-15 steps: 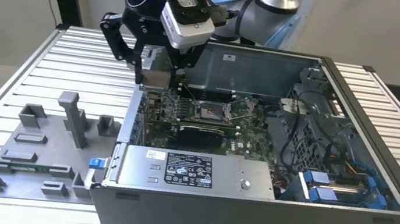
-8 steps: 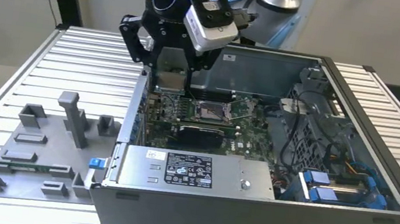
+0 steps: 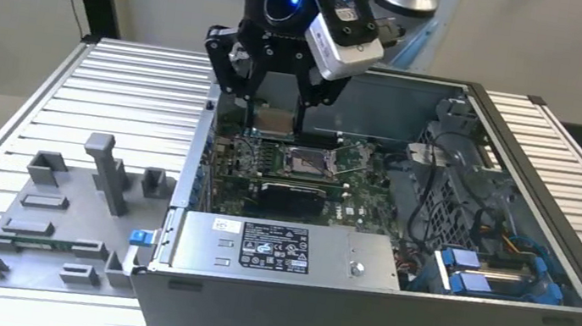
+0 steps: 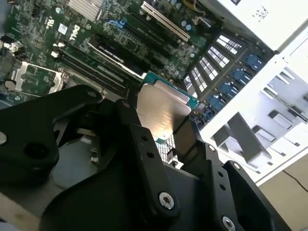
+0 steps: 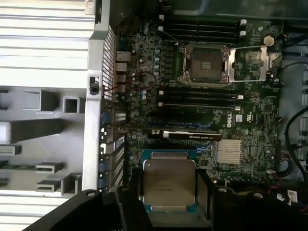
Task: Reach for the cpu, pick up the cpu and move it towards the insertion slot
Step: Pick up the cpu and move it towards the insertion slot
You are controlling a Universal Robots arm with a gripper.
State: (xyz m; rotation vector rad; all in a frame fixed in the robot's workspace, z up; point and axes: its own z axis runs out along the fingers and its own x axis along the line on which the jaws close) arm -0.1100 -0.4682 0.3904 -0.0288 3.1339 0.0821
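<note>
Hand: the black hand [image 3: 275, 114] hangs over the rear edge of the open case [image 3: 549, 276], fingers [image 5: 132, 204] clamped on two opposite sides of the cpu [image 5: 169, 185]; in the second wrist view the fingers [image 4: 144, 159] flank the same chip [image 4: 161, 113].
Cpu: held in the air with its silver top [image 3: 273, 119] showing, green edging around the lid, above the board [image 5: 144, 86] near the case's back wall, clear of the board.
Slot: the slot [image 5: 204, 65] lies open, its dark centre bare, the metal frame lid [image 5: 250, 62] swung out beside it; in the exterior view the slot [image 3: 306, 162] sits just beyond the hand toward that view's right, apart from the cpu.
Board: green, with black memory slots [image 5: 199, 98] between the socket and the chip.
Case: on its side on the slatted surface [image 3: 106, 94], power supply [image 3: 278, 251] along the near wall.
Fixture: a grey rack [image 3: 54, 224] stands on the surface at the exterior view's left.
</note>
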